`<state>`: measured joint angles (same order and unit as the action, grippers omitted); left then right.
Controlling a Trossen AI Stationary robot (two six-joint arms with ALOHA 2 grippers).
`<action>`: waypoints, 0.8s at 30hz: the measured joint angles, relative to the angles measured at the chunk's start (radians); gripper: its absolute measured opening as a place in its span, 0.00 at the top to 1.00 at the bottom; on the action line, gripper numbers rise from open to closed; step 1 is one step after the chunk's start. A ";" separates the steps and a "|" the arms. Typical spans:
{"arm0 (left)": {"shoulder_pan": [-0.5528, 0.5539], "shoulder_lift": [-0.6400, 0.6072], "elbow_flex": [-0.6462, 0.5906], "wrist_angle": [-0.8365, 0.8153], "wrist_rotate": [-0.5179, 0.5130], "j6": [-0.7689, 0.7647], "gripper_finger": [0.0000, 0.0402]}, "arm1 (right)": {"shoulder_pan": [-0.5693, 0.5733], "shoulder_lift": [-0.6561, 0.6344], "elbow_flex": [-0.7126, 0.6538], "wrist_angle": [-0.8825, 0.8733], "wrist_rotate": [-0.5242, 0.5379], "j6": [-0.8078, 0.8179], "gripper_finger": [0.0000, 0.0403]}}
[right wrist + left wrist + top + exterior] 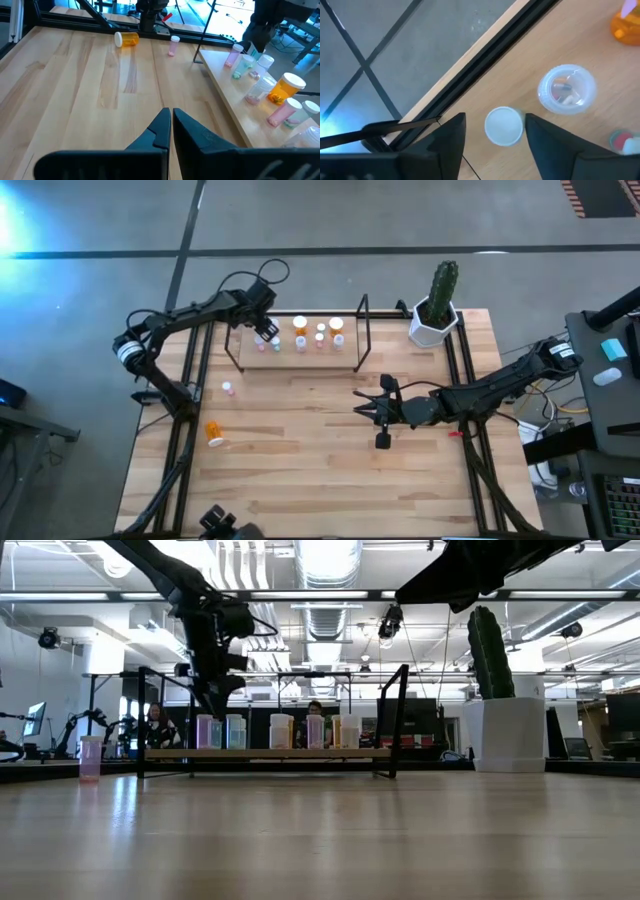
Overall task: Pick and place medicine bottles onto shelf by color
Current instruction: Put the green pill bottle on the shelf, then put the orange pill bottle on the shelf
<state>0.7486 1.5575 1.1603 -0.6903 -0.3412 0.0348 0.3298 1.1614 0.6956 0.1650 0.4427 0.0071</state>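
The shelf (352, 363) stands at the table's far side with several medicine bottles upright on its board, among them two orange ones (300, 325). My left gripper (495, 117) hangs open over the shelf's left end (160, 753), pointing steeply down. Its fingers stand on either side of a white-capped bottle (504, 126), which stands on the board on its base, with a gap on at least one side. A clear-topped bottle (566, 89) stands beside it. A pink bottle (227, 388) stands on the table and an orange one (214, 433) lies on its side. My right gripper (171, 125) is shut above the table's right middle.
A white hexagonal pot with a green cactus (437, 305) stands at the far right corner. The shelf's black wire uprights (364, 330) rise around the board. Bare tabletop (300, 470) lies between the shelf and the near edge. A person sits in the room behind the shelf (316, 712).
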 joint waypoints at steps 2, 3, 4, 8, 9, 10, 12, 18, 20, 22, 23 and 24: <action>-0.001 -0.015 0.000 -0.001 0.000 0.009 0.52 | 0.000 0.000 0.000 0.000 0.000 0.000 0.98; -0.001 -0.025 0.001 -0.004 -0.001 0.019 0.52 | 0.000 0.000 0.000 0.000 0.000 0.000 0.98; -0.002 -0.039 0.004 -0.012 -0.001 0.027 0.52 | 0.000 0.000 0.000 0.000 0.000 0.000 0.98; -0.010 -0.110 0.035 -0.078 -0.004 0.033 0.52 | 0.000 0.000 0.000 0.000 0.000 -0.002 0.98; -0.015 -0.135 0.042 -0.103 -0.004 0.034 0.52 | 0.000 0.000 0.000 0.000 0.000 -0.002 0.98; -0.024 -0.158 0.050 -0.129 -0.004 0.034 0.52 | 0.000 0.000 0.000 0.000 0.000 -0.003 0.98; -0.054 -0.212 0.062 -0.176 0.011 0.044 0.52 | 0.000 0.000 0.000 0.000 0.000 -0.005 0.98; -0.248 -0.356 0.065 -0.338 0.184 0.082 0.52 | 0.000 0.000 0.000 0.001 0.000 -0.007 0.98; -0.358 -0.387 0.062 -0.385 0.206 0.078 0.54 | 0.000 0.000 0.000 0.001 0.001 -0.007 0.98; -0.479 -0.404 0.058 -0.430 0.206 0.066 0.57 | 0.000 0.000 0.000 0.001 0.001 -0.003 0.98; -0.541 -0.409 0.056 -0.442 0.206 0.043 0.58 | 0.000 0.000 0.000 0.001 0.001 -0.001 0.98; -0.600 -0.411 0.053 -0.444 0.205 0.015 0.60 | 0.000 0.000 0.000 0.001 0.001 -0.001 0.98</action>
<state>0.1491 1.1464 1.2128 -1.1346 -0.1359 0.0493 0.3298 1.1614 0.6956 0.1661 0.4435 0.0063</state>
